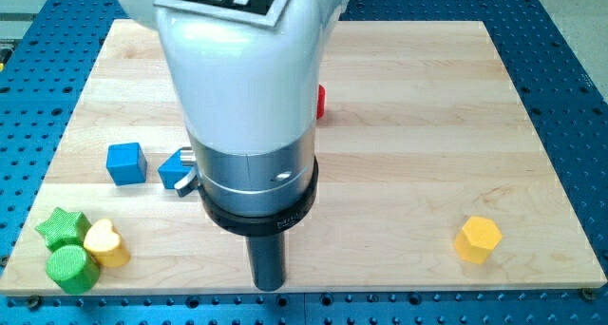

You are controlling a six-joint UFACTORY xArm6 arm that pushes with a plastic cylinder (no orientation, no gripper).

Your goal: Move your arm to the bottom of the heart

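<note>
The yellow heart (105, 243) lies at the board's lower left, touching a green star (62, 227) on its left and a green cylinder (72, 268) below-left. My tip (269, 285) is near the board's bottom edge, well to the right of the heart and a little lower than it. The arm's white and silver body hides the board's middle.
A blue cube (125, 162) and a blue block (176, 169), partly hidden by the arm, lie left of centre. A red block (321, 101) peeks out right of the arm. A yellow hexagon (477, 238) lies at the lower right. The wooden board (427, 125) sits on a blue perforated table.
</note>
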